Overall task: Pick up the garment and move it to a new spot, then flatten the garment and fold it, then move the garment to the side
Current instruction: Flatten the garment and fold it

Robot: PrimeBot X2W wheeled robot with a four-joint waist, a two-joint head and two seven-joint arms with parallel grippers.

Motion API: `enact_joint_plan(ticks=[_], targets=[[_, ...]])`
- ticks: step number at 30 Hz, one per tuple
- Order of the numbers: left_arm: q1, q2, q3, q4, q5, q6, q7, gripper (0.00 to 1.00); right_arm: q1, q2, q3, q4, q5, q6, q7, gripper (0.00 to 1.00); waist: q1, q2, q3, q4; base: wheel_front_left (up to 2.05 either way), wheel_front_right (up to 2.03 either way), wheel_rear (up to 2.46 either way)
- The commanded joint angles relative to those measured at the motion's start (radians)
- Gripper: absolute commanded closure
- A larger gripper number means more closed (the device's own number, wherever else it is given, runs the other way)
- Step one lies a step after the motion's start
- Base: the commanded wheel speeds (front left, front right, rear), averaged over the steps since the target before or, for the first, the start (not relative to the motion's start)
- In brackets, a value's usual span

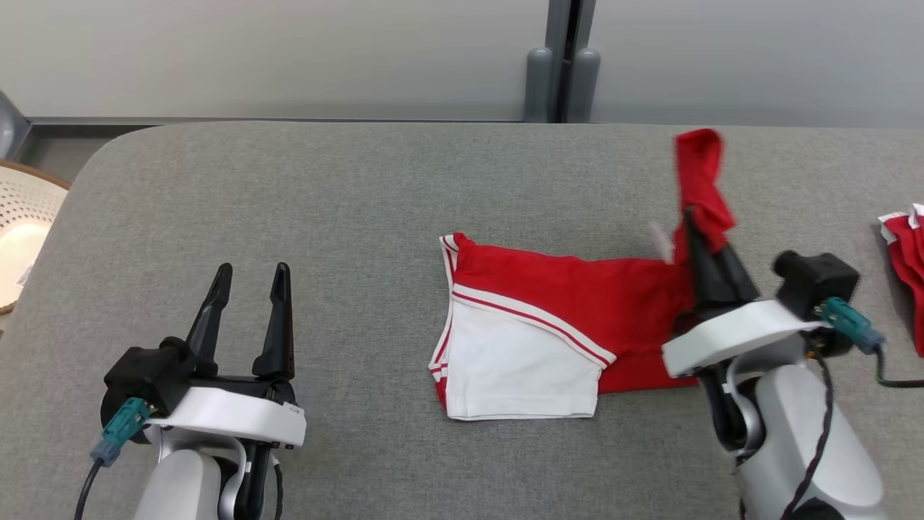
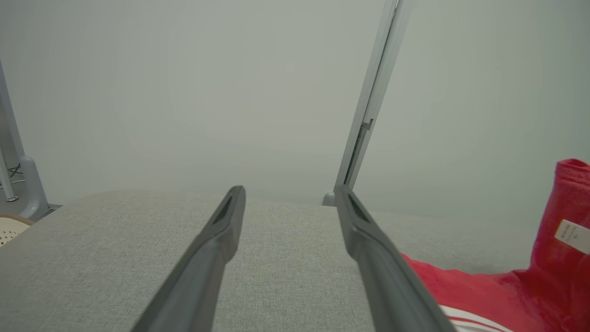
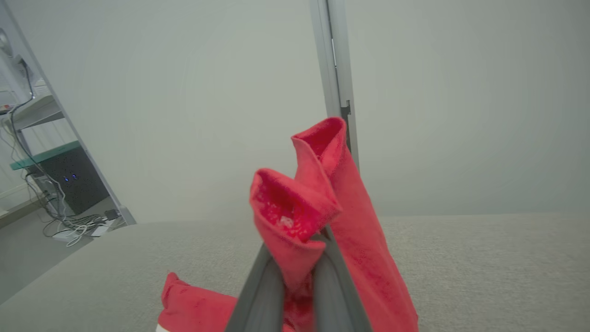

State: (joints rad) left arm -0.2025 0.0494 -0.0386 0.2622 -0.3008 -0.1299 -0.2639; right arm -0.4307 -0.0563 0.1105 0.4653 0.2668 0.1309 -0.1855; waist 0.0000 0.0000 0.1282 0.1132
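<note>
The garment (image 1: 548, 318) is a red and white piece lying on the grey table (image 1: 346, 202), its white panel with red stripes toward the front left. My right gripper (image 1: 691, 217) is shut on the garment's right edge and holds it raised, so a strip of red cloth (image 1: 699, 180) stands above the fingertips. From the right wrist, the red cloth (image 3: 318, 203) bunches between the two dark fingers (image 3: 258, 295). My left gripper (image 1: 250, 278) stands open at the lower left, well clear of the garment, with nothing between its fingers (image 2: 216, 249). The garment (image 2: 553, 276) lies to its right.
Another red and white cloth (image 1: 906, 267) lies at the table's right edge. A pale perforated basket (image 1: 22, 231) stands off the table's left side. A grey wall with a vertical post (image 1: 559, 65) runs behind the table's far edge.
</note>
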Motion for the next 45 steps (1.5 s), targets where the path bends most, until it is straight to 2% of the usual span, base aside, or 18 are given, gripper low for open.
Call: enact_joint_plan(ticks=[1,6,11,21,23,25,28,29,32,35,38,41,45], targets=[[0.012,0.003,-0.001,-0.004,-0.008,-0.001,0.0,0.0,0.013,-0.001,0.042,-0.021,0.023,-0.001,0.012,1.0,0.0,0.0,-0.001,0.012,0.0,0.0,0.0],[0.008,0.003,-0.014,-0.004,-0.02,-0.001,0.0,0.0,0.023,0.004,0.189,-0.036,0.066,-0.001,0.039,1.0,0.0,0.0,0.01,0.046,0.0,0.0,0.0],[-0.003,0.003,-0.026,-0.001,-0.03,0.001,0.0,0.0,0.007,0.004,0.306,0.008,0.113,-0.001,0.03,1.0,0.0,0.0,0.036,0.08,0.0,0.0,0.0],[-0.027,0.003,-0.064,0.009,-0.054,0.008,0.0,0.0,-0.047,0.004,0.409,0.135,0.19,-0.001,-0.018,1.0,0.0,0.0,0.086,0.145,0.0,0.0,0.0],[-0.033,0.003,-0.068,0.014,-0.055,0.009,0.0,0.0,-0.055,0.004,0.439,0.175,0.174,-0.001,-0.024,1.0,0.0,0.0,0.094,0.154,0.0,0.0,0.0],[-0.04,0.003,-0.073,0.018,-0.054,0.008,0.0,0.0,-0.061,0.004,0.461,0.204,0.178,-0.001,-0.034,0.0,0.0,0.0,0.1,0.162,0.0,0.0,0.0],[-0.046,0.003,-0.072,0.025,-0.047,0.007,0.0,0.0,-0.062,0.005,0.522,0.202,0.226,-0.001,-0.047,0.0,0.0,0.0,0.105,0.168,0.0,0.0,0.0],[-0.051,0.003,-0.066,0.026,-0.044,0.007,0.0,0.0,-0.059,0.004,0.577,0.185,0.278,-0.001,-0.051,0.0,0.0,0.0,0.105,0.166,0.0,0.0,0.0],[-0.049,0.003,-0.062,0.03,-0.042,0.007,0.0,0.0,-0.063,0.004,0.655,0.168,0.355,-0.001,-0.044,0.0,0.0,0.0,0.099,0.155,0.0,0.0,0.0],[-0.044,0.003,-0.062,0.03,-0.041,0.007,0.0,0.0,-0.091,0.003,0.671,0.179,0.395,-0.001,-0.053,0.0,0.0,0.0,0.089,0.135,0.0,0.0,0.0],[-0.037,0.003,-0.054,0.023,-0.034,0.009,0.0,0.0,-0.12,0.003,0.641,0.2,0.39,-0.001,-0.066,0.0,0.0,0.0,0.075,0.108,0.0,0.0,0.0],[-0.031,0.003,-0.047,0.013,-0.027,0.007,0.0,0.0,-0.151,0.004,0.577,0.232,0.328,-0.001,-0.077,0.0,0.0,0.0,0.061,0.074,0.0,0.0,0.0],[-0.024,0.003,-0.04,-0.008,-0.02,0.005,0.0,0.0,-0.164,-0.019,0.422,0.212,0.208,-0.001,-0.081,0.0,0.0,0.0,0.046,0.031,0.0,0.0,0.0]])
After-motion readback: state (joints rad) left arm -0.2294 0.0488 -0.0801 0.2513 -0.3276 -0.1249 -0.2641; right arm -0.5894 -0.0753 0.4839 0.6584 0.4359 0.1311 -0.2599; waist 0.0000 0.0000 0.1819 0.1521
